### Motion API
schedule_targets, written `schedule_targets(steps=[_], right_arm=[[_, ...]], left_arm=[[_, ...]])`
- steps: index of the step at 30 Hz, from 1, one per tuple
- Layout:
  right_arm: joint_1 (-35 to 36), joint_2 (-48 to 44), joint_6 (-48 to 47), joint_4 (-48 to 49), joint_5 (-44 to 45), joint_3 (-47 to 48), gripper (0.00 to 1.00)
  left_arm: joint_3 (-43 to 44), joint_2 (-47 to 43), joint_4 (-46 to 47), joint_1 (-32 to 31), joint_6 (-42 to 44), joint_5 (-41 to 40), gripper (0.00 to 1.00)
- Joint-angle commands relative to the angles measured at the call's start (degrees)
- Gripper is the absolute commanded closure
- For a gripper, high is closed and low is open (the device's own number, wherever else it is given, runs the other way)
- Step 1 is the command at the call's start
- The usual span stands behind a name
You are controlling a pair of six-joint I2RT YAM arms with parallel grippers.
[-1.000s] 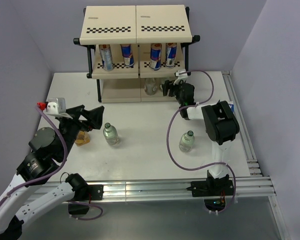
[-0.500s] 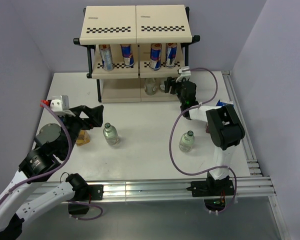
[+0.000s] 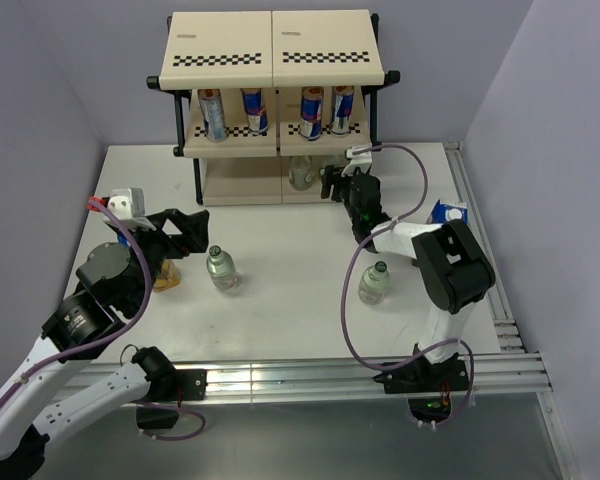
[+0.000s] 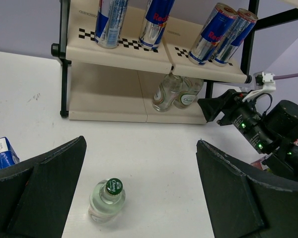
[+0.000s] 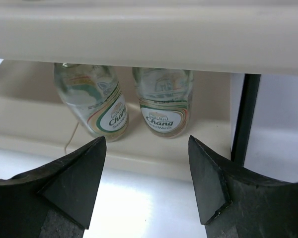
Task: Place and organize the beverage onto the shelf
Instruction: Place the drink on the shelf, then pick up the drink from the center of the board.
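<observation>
I think the job is more than half done. The shelf point(image 3: 270, 45) stands at the far side of the table point(image 3: 280, 235). Its middle tier holds 4 cans point(image 3: 254, 110) in a row. Its bottom tier holds 2 bottles point(image 5: 105, 106) side by side, toward the right. The top tier has nothing on it. More than 4 drinks are not on the shelf yet. They include the left bottle point(image 3: 220, 268), the right bottle point(image 3: 374, 283), a yellow carton point(image 3: 165, 278) partly under the left arm point(image 3: 105, 285), and a blue-topped carton point(image 3: 446, 212) by the right edge. The left gripper point(image 4: 140, 148) is wide open and empty, near the left bottle. The right gripper point(image 5: 146, 141) is just in front of the bottom tier, with its fingers apart and nothing between them.
</observation>
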Motion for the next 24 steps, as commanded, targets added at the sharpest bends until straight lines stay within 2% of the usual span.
schedule_targets(steps=[1,10,12,16,19,24], right_arm=[[1.51,-5.89,1.81,-0.24,5.03,-1.50,0.26],[4.06,-8.89,4.62,-1.66,8.65,-7.29,0.27],[4.50,-8.71,4.37,1.13,8.74,-8.79,0.27],[6.00,-10.11,4.62,-1.21,9.88,-9.33,0.27],[6.79,-10.82,4.54,2.62,10.14,-11.95,0.27],[8.54,-13.18,4.72,2.20,11.46,-14.33,0.27]], left_arm=[[1.45,-0.70,0.40,0.26,-0.68,-0.47,0.01],[0.14,-2.54,1.01,0.26,-1.03,0.15,0.01],[-0.48,-2.63,1.19,0.26,-1.03,0.06,0.01],[-1.54,-2.37,1.54,0.26,-0.94,-0.73,0.01],[-2.50,-2.02,2.33,0.26,-0.85,-1.52,0.01],[-3.12,-1.14,2.42,0.26,-0.94,-1.52,0.00]])
